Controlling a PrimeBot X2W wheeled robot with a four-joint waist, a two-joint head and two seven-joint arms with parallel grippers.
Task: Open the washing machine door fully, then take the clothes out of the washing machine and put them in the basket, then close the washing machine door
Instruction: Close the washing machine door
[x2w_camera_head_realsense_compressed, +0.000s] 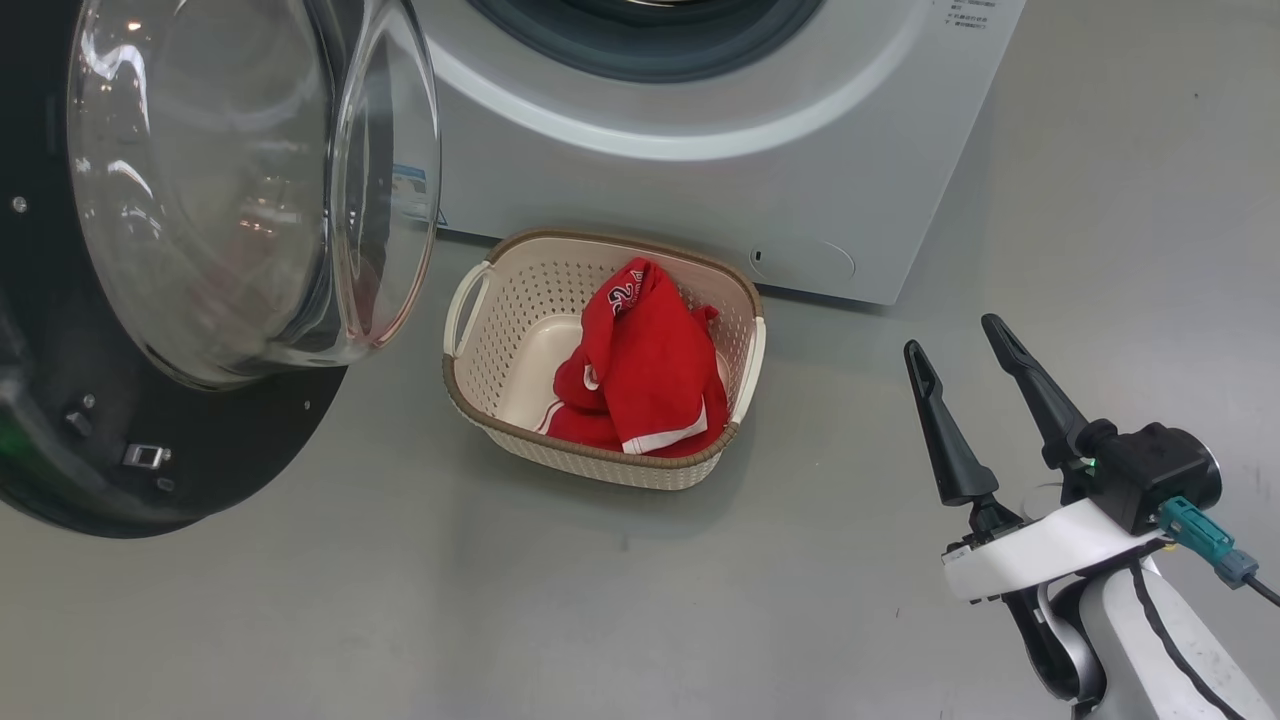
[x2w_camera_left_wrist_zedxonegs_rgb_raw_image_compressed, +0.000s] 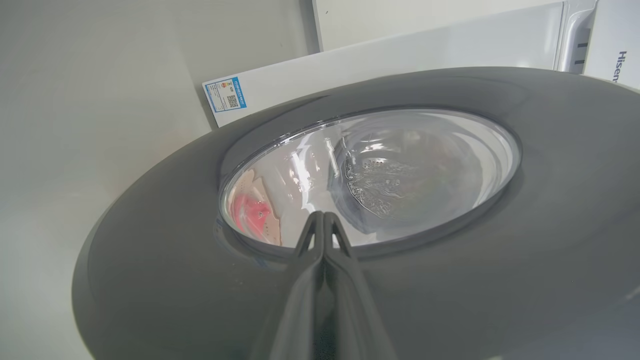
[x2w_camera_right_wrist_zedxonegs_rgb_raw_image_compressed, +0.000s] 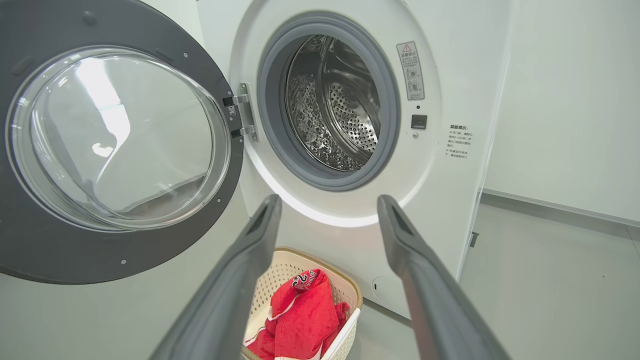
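Left tool (x2w_camera_left_wrist_zedxonegs_rgb_raw_image_compressed: 324, 216) tight together at the washing machine door (x2w_camera_left_wrist_zedxonegs_rgb_raw_image_compressed: 150, 260); right tool (x2w_camera_head_realsense_compressed: 953, 336) wide apart, aimed at the washing machine (x2w_camera_right_wrist_zedxonegs_rgb_raw_image_compressed: 450, 75).

The washing machine door (x2w_camera_head_realsense_compressed: 230, 430) stands swung wide left of the basket (x2w_camera_head_realsense_compressed: 610, 238), bulging close to it. Behind the basket, the washing machine (x2w_camera_head_realsense_compressed: 640, 190) front blocks the way. In front and right of the basket, floor (x2w_camera_head_realsense_compressed: 560, 600) lies open; above it the drum (x2w_camera_right_wrist_zedxonegs_rgb_raw_image_compressed: 345, 115) mouth gapes unobstructed.

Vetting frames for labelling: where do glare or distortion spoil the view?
Head view: lights reflect across the door glass; clothes sharp. Left wrist view: the glass bends them into a pink smear. Right wrist view: white glare patch on the glass; right fingers soft, drum crisp.
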